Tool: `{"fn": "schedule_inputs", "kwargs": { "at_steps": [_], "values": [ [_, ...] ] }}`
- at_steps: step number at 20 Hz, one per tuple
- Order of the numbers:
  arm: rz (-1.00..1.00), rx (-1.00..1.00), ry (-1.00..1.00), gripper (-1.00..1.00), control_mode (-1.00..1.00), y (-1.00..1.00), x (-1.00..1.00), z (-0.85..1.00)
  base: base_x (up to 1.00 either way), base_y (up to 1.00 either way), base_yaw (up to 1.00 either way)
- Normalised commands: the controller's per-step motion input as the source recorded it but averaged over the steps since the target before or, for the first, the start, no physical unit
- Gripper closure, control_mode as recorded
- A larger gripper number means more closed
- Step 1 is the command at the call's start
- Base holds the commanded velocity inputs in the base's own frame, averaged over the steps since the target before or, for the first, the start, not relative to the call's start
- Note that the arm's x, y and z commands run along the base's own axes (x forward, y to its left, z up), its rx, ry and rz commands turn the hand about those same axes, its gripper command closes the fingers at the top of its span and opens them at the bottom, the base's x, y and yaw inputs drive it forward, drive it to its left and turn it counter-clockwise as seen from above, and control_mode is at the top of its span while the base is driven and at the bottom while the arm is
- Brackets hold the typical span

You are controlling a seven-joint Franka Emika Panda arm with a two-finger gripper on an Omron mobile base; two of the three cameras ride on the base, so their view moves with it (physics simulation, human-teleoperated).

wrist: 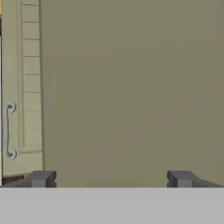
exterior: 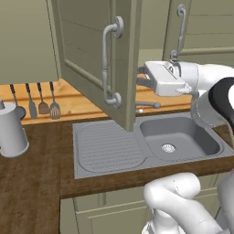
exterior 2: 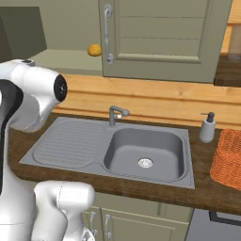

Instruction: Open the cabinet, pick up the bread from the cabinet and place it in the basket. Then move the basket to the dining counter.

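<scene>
Bread [exterior 2: 94, 50]: small golden lump on the open cabinet [exterior: 91, 55] shelf, well apart from the basket [exterior 2: 228, 158]. Likely light and soft; I would pinch its middle gently. My claw [wrist: 111, 178] gapes wide, empty.

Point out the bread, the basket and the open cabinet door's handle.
bread [exterior 2: 94, 50]: right base view, middle of the lump inside the cabinet.
basket [exterior 2: 229, 157]: right base view, its woven side wall.
handle [exterior: 106, 64]: left base view, mid-bar on the open door.
</scene>
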Motion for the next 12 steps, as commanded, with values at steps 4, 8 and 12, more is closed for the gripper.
{"fn": "schedule_inputs", "kwargs": {
  "at_steps": [4, 8, 12],
  "values": [
    [0.1, -0.11, 0.04, -1.0, -1.0, 1.0, 0.0, -0.04, 0.0, 0.0, 0.0],
    [0.03, -0.1, 0.01, -1.0, -1.0, 0.98, 0.0, -0.04, 0.0, 0.0, 0.0],
    [0.0, -0.09, 0.0, -1.0, -1.0, 0.95, 0.04, -0.08, 0.0, 0.0, 0.0]
  ]
}}
